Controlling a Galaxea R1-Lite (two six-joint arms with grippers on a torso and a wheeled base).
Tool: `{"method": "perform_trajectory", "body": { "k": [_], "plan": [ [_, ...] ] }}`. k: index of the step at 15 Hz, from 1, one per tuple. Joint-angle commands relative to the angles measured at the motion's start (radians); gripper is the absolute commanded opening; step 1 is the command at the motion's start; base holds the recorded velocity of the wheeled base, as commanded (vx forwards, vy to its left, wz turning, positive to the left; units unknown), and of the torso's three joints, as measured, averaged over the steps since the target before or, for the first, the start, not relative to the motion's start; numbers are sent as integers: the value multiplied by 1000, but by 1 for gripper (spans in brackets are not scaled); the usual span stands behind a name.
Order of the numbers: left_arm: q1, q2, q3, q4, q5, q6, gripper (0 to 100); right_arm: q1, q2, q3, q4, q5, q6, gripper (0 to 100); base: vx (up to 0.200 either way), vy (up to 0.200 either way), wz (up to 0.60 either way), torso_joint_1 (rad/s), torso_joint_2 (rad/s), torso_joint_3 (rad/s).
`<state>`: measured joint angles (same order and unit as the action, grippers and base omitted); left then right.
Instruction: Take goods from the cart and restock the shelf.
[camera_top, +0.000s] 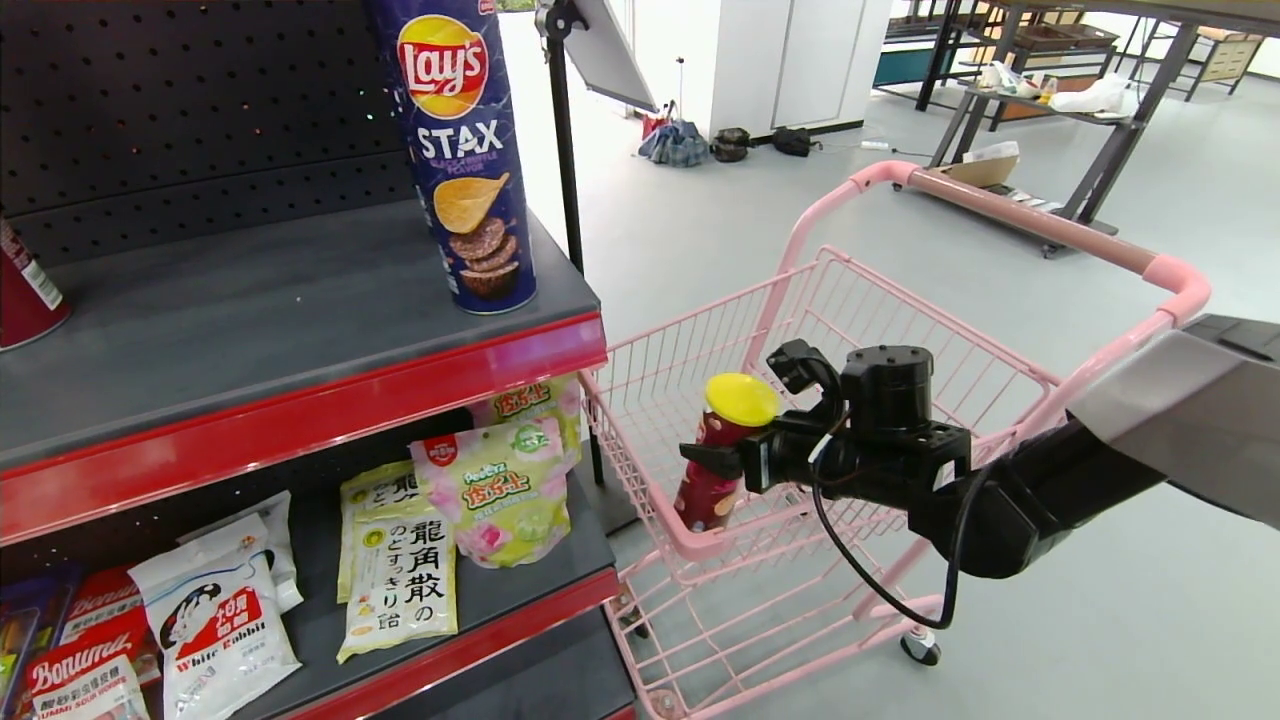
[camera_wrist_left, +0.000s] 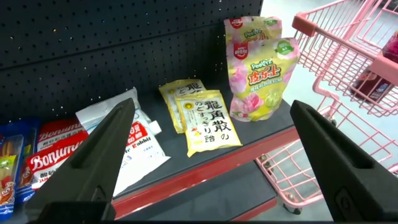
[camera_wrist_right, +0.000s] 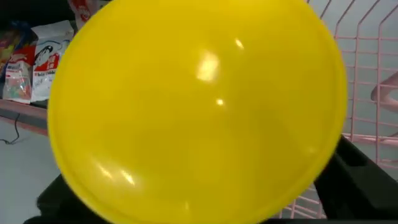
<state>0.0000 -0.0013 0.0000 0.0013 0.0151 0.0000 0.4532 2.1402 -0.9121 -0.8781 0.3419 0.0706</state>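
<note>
My right hand (camera_top: 745, 428) is closing on the red crisp can (camera_top: 710, 492), one finger on each side just under its yellow lid (camera_top: 741, 398), which sits right up against the right wrist camera (camera_wrist_right: 199, 106). The can stands upright inside the pink cart (camera_top: 1000, 215), in the basket corner nearest the shelf, with its top above the rim (I cannot tell whether its base rests on the basket floor). My left hand (camera_wrist_left: 211, 107) hangs wide open, holding nothing, in front of the lower shelf (camera_top: 500, 590). There a green-and-pink pouch (camera_wrist_left: 258, 68) leans at the end nearest the cart, with yellow lozenge bags (camera_wrist_left: 205, 115) beside it and a white candy bag (camera_wrist_left: 140, 140) further along. On the upper shelf (camera_top: 250, 310), a tall blue crisp can (camera_top: 470, 160) stands upright near the cart-side end.
</note>
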Motion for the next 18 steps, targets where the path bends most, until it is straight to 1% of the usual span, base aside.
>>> {"method": "perform_trajectory", "body": {
  "k": [1, 5, 7, 9, 11, 12, 13, 14, 15, 16, 17, 18],
  "plan": [
    [0, 1, 0, 0, 0, 0, 100, 2, 23, -19, -1, 0, 0, 0, 0, 0, 0, 0, 0, 0],
    [0, 1, 0, 0, 0, 0, 100, 4, 29, -36, -1, -1, 6, 0, 0, 0, 0, 0, 0, 0],
    [0, 1, 0, 0, 0, 0, 100, 4, -16, -40, 2, -38, 6, 0, 0, 0, 0, 0, 0, 0],
    [0, 1, 0, 0, 0, 0, 100, -8, -94, -102, 30, -60, 0, 0, 0, 0, 0, 0, 0, 0],
    [0, 1, 0, 0, 0, 0, 100, -34, -250, -171, 183, -86, -41, 0, 0, 0, 0, 0, 0, 0],
    [0, 1, 0, 0, 0, 0, 100, -39, -301, -192, 235, -96, -45, 0, 0, 0, 0, 0, 0, 0],
    [0, 1, 0, 0, 0, -2, 100, -45, -410, -226, 312, -116, -48, 0, 0, 0, 0, 0, 0, 0],
    [0, 1, 0, 0, 0, -2, 100, -45, -485, -218, 340, -153, -49, 0, 0, 0, 0, 0, 0, 0],
    [0, 1, 0, 0, 0, -2, 100, -41, -569, -180, 367, -265, -61, 0, 0, 0, 0, 0, 0, 0],
    [0, 1, 0, 0, 0, -2, 100, -41, -652, -117, 381, -406, -84, 0, 0, 0, 0, 0, 0, 0],
    [0, 1, 0, 0, -1, -2, 100, -41, -752, -25, 407, -451, -112, 0, 0, 0, 0, 0, 0, 0],
    [0, 1, 0, 0, -1, -2, 100, -48, -893, 82, 510, -452, -117, 0, 0, 0, 0, 0, 0, 0]
  ]
}}
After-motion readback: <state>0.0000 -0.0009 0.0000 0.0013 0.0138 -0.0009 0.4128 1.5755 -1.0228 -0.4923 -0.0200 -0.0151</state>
